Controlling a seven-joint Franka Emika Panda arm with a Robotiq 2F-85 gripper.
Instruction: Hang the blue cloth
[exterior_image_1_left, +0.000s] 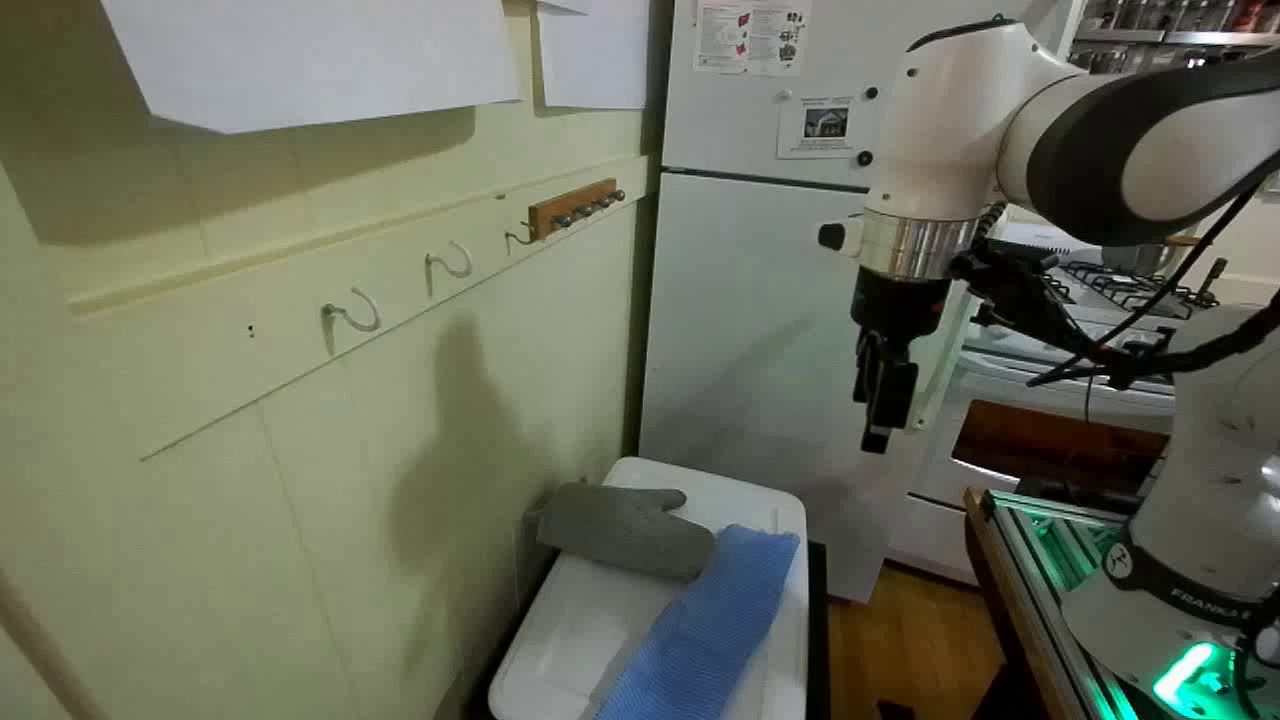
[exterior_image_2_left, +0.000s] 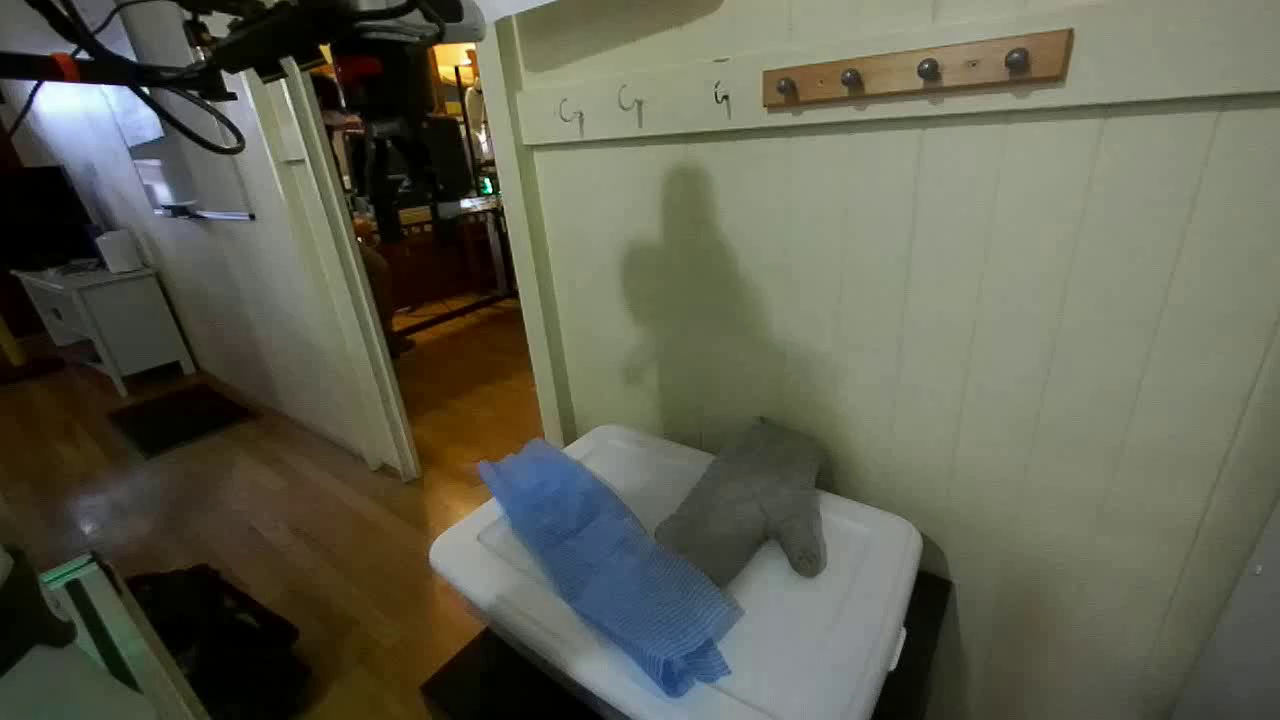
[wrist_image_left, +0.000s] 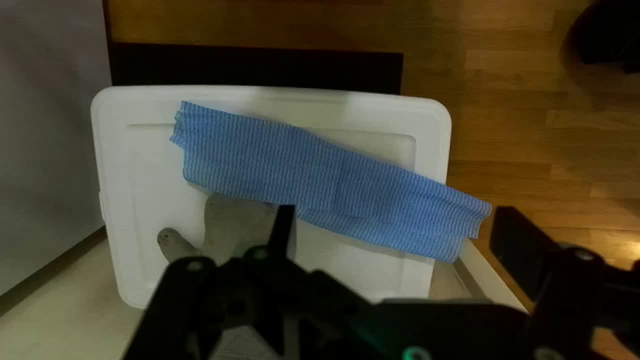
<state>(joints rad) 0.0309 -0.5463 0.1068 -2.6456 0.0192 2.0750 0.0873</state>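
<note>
The blue cloth (exterior_image_1_left: 705, 630) lies flat in a long folded strip on the white bin lid. It also shows in an exterior view (exterior_image_2_left: 605, 560) and in the wrist view (wrist_image_left: 320, 175), where one end sticks out past the lid's edge. My gripper (exterior_image_1_left: 880, 415) hangs pointing down, high above the lid and apart from the cloth. It also shows in an exterior view (exterior_image_2_left: 408, 215). In the wrist view the gripper (wrist_image_left: 395, 222) has its fingers wide apart with nothing between them. White hooks (exterior_image_1_left: 352, 312) and a wooden peg rack (exterior_image_2_left: 918, 70) are fixed on the wall.
A grey oven mitt (exterior_image_2_left: 745, 500) lies beside the cloth, touching it, on the white lid (exterior_image_2_left: 800, 650). The yellow-green wall (exterior_image_1_left: 330, 480) rises behind the bin. A white fridge (exterior_image_1_left: 745, 350) stands beside it. Wall papers (exterior_image_1_left: 320, 60) hang above the hooks.
</note>
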